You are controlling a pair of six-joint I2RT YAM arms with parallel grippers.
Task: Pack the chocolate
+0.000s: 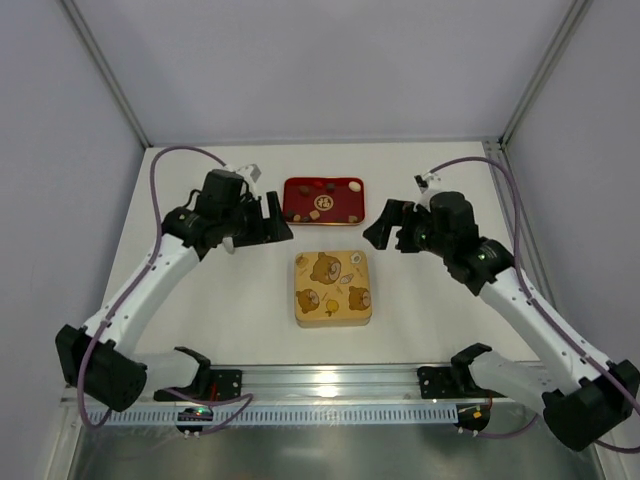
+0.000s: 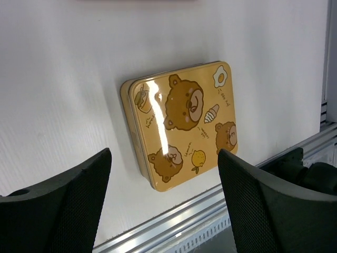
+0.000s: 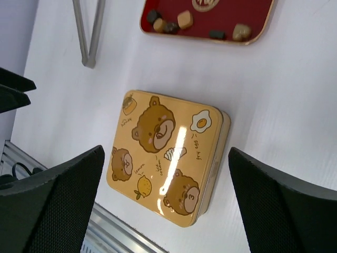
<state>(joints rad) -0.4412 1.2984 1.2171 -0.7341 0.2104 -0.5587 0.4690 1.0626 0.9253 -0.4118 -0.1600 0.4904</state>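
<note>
Yellow bear-print tin [image 1: 333,288] sits closed between the left gripper [image 1: 272,222] and the right gripper [image 1: 388,228], both spread wide and empty, while the chocolate [image 3: 184,19] lies on the red tray [image 3: 226,13] behind it, so the lid probably needs an even lift from opposite edges.

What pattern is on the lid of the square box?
Golden yellow lid with brown cartoon bears, a fried egg, a lemon; clearest in right wrist view.
</note>
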